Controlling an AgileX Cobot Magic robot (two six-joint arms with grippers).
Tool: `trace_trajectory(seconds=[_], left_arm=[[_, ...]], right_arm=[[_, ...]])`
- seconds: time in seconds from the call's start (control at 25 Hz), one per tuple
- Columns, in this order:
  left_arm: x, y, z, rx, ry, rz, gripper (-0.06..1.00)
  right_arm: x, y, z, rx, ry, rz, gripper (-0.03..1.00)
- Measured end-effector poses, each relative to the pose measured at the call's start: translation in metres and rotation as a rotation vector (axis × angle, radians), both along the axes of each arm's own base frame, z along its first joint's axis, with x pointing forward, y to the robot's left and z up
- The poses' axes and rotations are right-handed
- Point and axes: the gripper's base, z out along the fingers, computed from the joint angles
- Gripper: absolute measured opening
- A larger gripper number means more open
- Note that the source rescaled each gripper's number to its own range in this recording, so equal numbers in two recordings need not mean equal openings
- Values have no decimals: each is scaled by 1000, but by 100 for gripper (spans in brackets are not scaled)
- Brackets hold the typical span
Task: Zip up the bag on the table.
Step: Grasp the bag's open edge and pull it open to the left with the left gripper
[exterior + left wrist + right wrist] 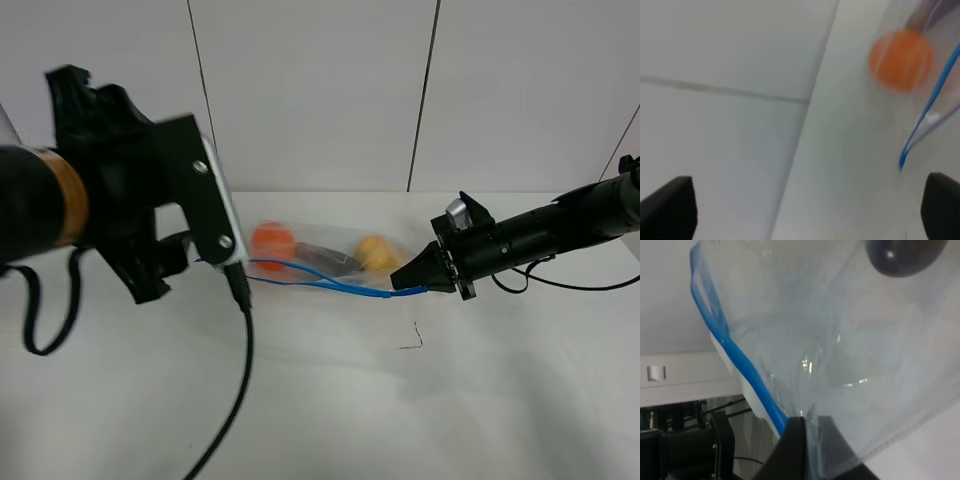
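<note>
We see the bag (318, 256) lying on the tabletop (330, 400). Right hand (408, 284) is clamped tight on its blue zipper strip (330, 281) at the bag end by the yellow fruit (374, 252). Left hand (805, 207) is spread wide, gripping nothing, just off the bag end with the orange fruit (272, 240)

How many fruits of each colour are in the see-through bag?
Orange fruit: 1
Purple fruit: 1
Yellow fruit: 1
Total in the bag: 3
</note>
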Motion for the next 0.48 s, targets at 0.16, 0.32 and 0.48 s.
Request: trace_trajectory(seconds=[0.16, 0.32, 0.48], left_arm=[[-2, -38, -40, 33, -23, -61, 100], [-3, -70, -79, 44, -25, -126, 100], [-7, -92, -121, 38, 42, -151, 100]], right_arm=[[0, 0, 0, 0, 3, -2, 0], [0, 0, 0, 0, 5, -2, 0], [0, 0, 0, 1, 8, -4, 0]])
